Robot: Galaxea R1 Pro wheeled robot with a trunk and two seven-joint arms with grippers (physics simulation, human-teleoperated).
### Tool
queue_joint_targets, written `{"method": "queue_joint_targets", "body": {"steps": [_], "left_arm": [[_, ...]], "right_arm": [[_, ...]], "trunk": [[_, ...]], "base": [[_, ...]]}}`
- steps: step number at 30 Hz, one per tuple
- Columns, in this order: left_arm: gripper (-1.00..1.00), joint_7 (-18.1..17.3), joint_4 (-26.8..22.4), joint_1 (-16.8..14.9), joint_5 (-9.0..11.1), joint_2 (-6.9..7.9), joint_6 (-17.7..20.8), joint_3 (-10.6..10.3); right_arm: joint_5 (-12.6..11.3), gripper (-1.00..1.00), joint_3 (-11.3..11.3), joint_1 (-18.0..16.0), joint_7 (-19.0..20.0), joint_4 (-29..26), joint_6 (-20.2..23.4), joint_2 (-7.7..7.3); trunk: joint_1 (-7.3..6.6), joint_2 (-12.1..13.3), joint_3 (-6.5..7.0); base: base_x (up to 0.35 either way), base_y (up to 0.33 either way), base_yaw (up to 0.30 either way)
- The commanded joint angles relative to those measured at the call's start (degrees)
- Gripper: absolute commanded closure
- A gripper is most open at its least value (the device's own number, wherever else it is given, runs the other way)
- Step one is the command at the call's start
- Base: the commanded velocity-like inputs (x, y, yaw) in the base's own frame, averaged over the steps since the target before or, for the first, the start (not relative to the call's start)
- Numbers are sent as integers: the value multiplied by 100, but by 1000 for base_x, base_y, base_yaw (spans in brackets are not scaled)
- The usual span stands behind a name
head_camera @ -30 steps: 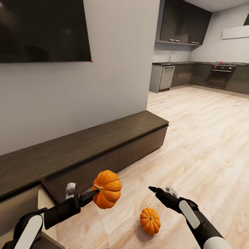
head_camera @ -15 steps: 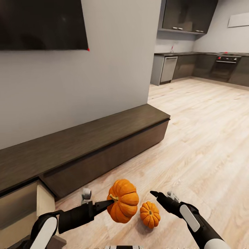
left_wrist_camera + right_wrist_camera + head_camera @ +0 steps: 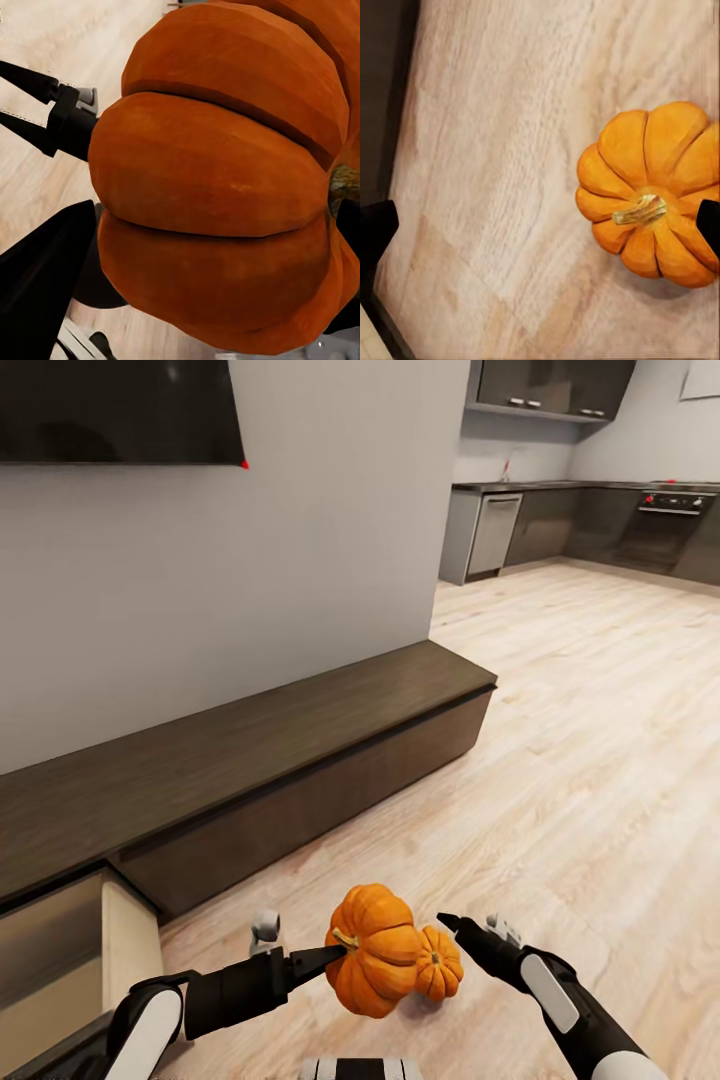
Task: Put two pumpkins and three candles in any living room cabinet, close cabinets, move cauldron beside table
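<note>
As the view shifts, left fingers [image 3: 335, 952] still pinch the big pumpkin [image 3: 373, 950] — now beside the small pumpkin [image 3: 438, 963] on the floor; right fingers [image 3: 462, 922] spread, nearing it — cabinet [image 3: 300, 760] drawer open left.

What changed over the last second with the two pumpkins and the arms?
The whole head view shifted, so the camera moved. Relative to the right gripper, the left gripper carried the larger pumpkin rightward, and it now overlaps the smaller pumpkin in the head view. Unchanged: the left grip on the larger pumpkin, the smaller pumpkin on the floor under the open right gripper, and the cabinet drawer open at left.
</note>
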Motion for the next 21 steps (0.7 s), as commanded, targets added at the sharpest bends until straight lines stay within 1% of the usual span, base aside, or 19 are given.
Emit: {"method": "queue_joint_targets", "body": {"steps": [1, 4, 5, 9, 13, 14, 17, 18, 21], "left_arm": [[100, -4, -1, -3, 17, 1, 27, -3], [100, -55, -1, -3, 19, 7, 27, -4], [100, -145, -1, -3, 18, 7, 27, -4], [100, -289, -1, -3, 18, 15, 27, 1], [100, -299, 14, -13, 13, -6, 0, -5], [100, -288, 24, -35, 3, -52, -8, -12], [100, -253, 22, -135, -73, -330, -20, -55], [100, -189, 32, -195, -97, -398, -22, -62], [100, 243, 41, -339, -97, -557, -25, -77]], "right_arm": [[21, -100, 15, -2, 2, 19, -5, -7], [111, -100, 13, -4, 2, 69, -24, -8], [130, -100, 13, -3, 4, 80, -27, -9], [148, -100, 12, -3, 4, 90, -30, -9], [156, -100, 12, -2, 7, 92, -31, -9], [157, -100, 12, -2, 8, 92, -31, -9], [158, -100, 19, -3, 9, 92, -31, -11], [158, -100, 20, -3, 9, 92, -31, -13], [158, -100, 20, -3, 7, 92, -31, -23]], "trunk": [[1, -3, -27], [9, -7, -94], [11, -9, -116], [22, -14, -204], [32, -19, -293], [35, -21, -315], [42, -25, -382], [45, -26, -404], [53, -30, -470]], "base": [[0, 0, 0], [0, 0, 0], [0, 0, 0], [0, 0, 0], [0, 0, 0], [0, 0, 0], [0, 0, 0], [0, 0, 0], [0, 0, 0]]}}
